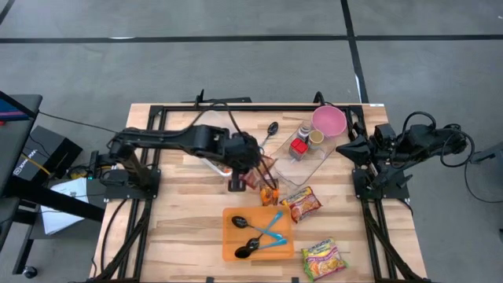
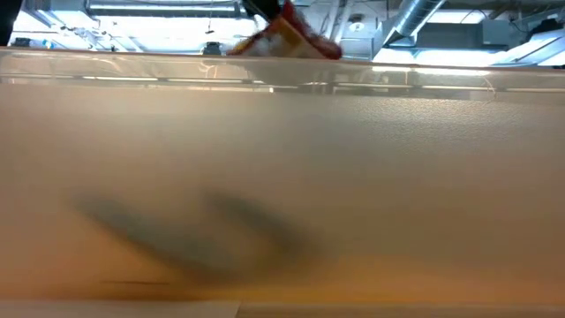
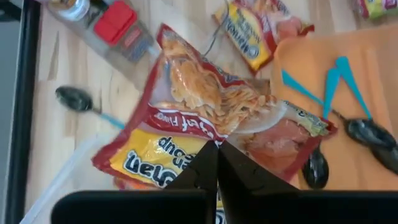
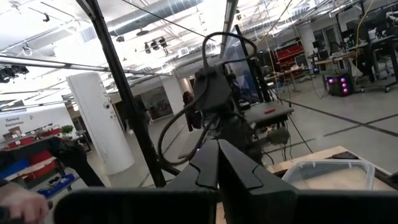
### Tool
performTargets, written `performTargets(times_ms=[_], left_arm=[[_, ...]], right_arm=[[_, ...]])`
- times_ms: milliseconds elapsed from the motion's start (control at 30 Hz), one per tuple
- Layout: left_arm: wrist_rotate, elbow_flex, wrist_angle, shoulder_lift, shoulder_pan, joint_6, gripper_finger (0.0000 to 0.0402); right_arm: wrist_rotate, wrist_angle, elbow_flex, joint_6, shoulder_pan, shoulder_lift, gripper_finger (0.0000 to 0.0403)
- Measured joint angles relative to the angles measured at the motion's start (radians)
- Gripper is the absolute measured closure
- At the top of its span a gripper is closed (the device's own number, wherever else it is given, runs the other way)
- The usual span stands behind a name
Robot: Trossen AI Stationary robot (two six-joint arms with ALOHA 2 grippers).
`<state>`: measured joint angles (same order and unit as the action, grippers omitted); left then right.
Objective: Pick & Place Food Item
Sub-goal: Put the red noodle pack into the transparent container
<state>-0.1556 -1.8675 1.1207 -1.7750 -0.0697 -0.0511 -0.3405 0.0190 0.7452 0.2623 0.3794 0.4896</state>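
Note:
A red and yellow noodle packet (image 3: 205,112) hangs above the table's middle, and my left gripper (image 3: 217,148) is shut on it. In the high view that gripper (image 1: 250,174) is just left of the packet (image 1: 267,173). The low view shows the packet (image 2: 287,37) raised at the picture's top. Two more noodle packets lie flat on the table, one (image 1: 303,203) right of centre and one (image 1: 322,258) near the front edge. My right gripper (image 1: 346,148) waits shut at the table's right side, raised, touching nothing. My left gripper pinches the packet's edge (image 3: 217,135) between its two shut fingers. The fingers slant down from the table's left side. The packet is lifted clear of the table and spreads out crumpled beyond the fingertips, its printed face toward the wrist camera.
An orange tray (image 1: 232,250) with several spoons lies at the near middle. A clear container (image 1: 314,161) holding a red-lidded jar (image 1: 299,146) stands at the far right, with a pink bowl (image 1: 328,119) behind it. A loose spoon (image 1: 271,128) lies at the far centre.

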Motion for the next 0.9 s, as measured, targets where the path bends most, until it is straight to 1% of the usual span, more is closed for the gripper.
performTargets(times_ms=[67,233,300,500,700,800,900], left_arm=[[-0.009,0.000,0.050,0.020,0.008,-0.001,0.0401],[-0.091,0.000,0.170,0.070,0.034,-0.005,0.0401],[-0.108,0.000,0.201,0.090,0.054,-0.032,0.0401],[-0.110,0.022,0.242,0.110,0.136,-0.156,0.0401],[-0.104,0.166,0.240,0.164,0.218,-0.238,0.0401],[-0.102,0.270,0.168,0.220,0.260,-0.266,0.0401],[-0.099,0.385,0.070,0.291,0.301,-0.298,0.0401]], right_arm=[[0.000,0.000,0.000,0.000,0.000,0.000,0.0403],[0.000,0.001,0.000,0.011,0.000,0.000,0.0403],[0.000,0.002,0.000,0.011,0.000,0.000,0.0403],[0.000,0.004,0.000,0.011,0.000,0.000,0.0403],[-0.002,0.014,0.000,0.026,0.000,0.002,0.0403],[-0.006,0.017,0.000,0.026,0.000,0.004,0.0403],[-0.037,0.022,0.000,0.026,0.000,0.009,0.0403]])
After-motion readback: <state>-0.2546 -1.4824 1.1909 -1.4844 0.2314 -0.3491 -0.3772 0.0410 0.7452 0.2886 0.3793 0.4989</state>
